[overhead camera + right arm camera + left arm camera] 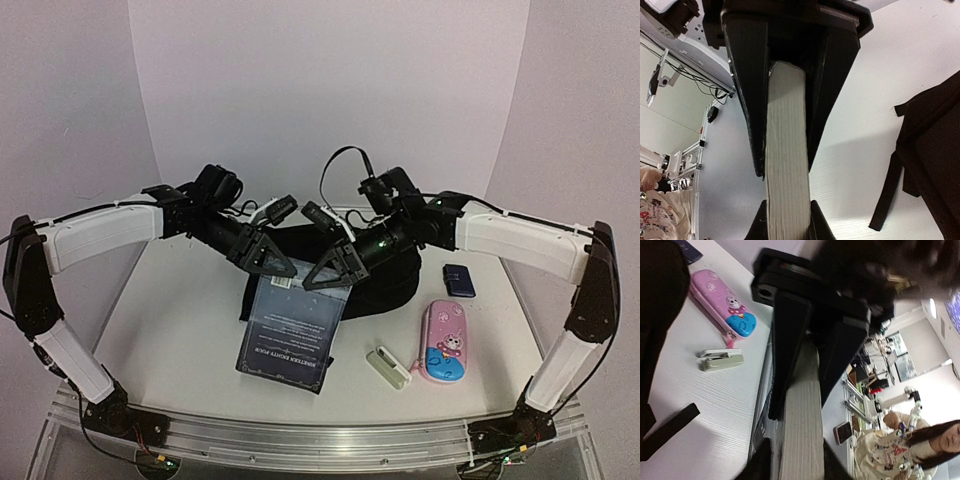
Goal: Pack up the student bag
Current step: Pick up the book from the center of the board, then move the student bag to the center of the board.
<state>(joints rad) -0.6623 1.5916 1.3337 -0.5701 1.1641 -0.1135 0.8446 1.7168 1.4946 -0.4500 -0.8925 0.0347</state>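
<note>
Two robot arms meet over a dark blue book (290,330) at the middle of the worktop (170,310). Each hand is set on the book's far edge, which appears lifted while the near edge rests toward the arms' bases.

The right hand (325,278) is clamped on the book: its wrist view shows both fingers (745,100) pressed against the covers with the pale page block between them. The left hand (278,268) straddles the same edge just beside it, but its wrist view does not show whether it presses the covers or stands slack around them.

The student bag (395,290) lies flat and black directly behind the book, under both hands, with a strap trailing on the worktop. No view shows its opening. A pink pencil case (447,342), a small white stapler (388,366) and a small dark blue case (459,281) lie to the right, apart from the bag.

The step in hand appears to be getting the book into the bag. Doing it well likely means one hand carries the book with a firm, deep grip on the covers while the other frees itself to lift the bag's opening. The book should go in edge first and level, so it neither twists out of the fingers nor snags the fabric.
</note>
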